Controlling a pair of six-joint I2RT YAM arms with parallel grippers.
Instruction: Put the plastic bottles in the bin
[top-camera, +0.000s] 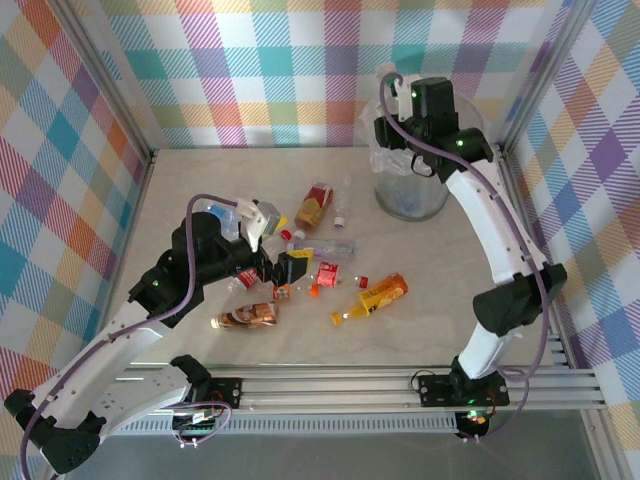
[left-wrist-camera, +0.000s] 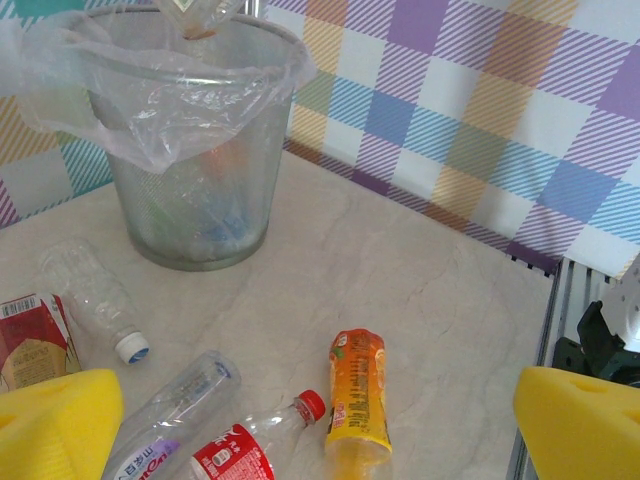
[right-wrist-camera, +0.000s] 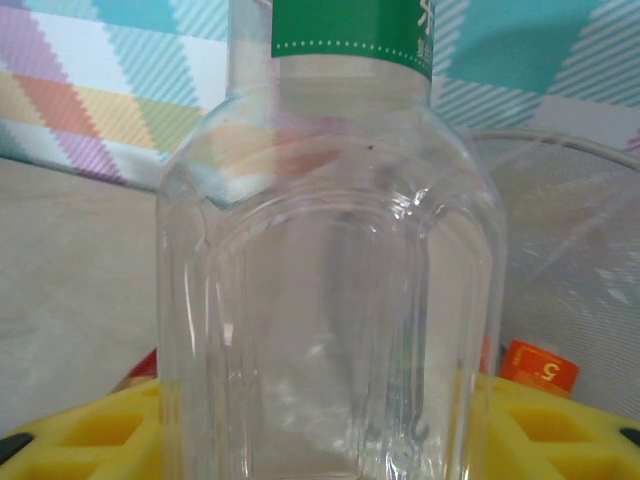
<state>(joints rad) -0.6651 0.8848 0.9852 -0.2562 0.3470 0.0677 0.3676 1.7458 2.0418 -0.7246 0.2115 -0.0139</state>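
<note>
Over the bin (top-camera: 410, 190), my right gripper (top-camera: 412, 150) is opening to release a clear bottle with a green label (right-wrist-camera: 330, 270), which stands between its yellow pads (right-wrist-camera: 560, 425). The same bottle (left-wrist-camera: 195, 15) hangs above the bag-lined rim of the bin (left-wrist-camera: 190, 150). My left gripper (top-camera: 292, 272) is open above the scattered bottles, its yellow fingers (left-wrist-camera: 50, 420) wide apart and holding nothing. Below it lie an orange bottle (left-wrist-camera: 358, 395), a red-labelled bottle with a red cap (left-wrist-camera: 240, 450) and a clear bottle (left-wrist-camera: 170, 415).
More bottles lie mid-table: a copper one (top-camera: 250, 317), a red-brown one (top-camera: 313, 207), a clear one (top-camera: 335, 245), and loose caps (top-camera: 327, 270). A clear blue-capped bottle (left-wrist-camera: 95, 300) lies near the bin's foot. Checked walls close in the back and sides; a metal rail (top-camera: 400, 385) runs along the front.
</note>
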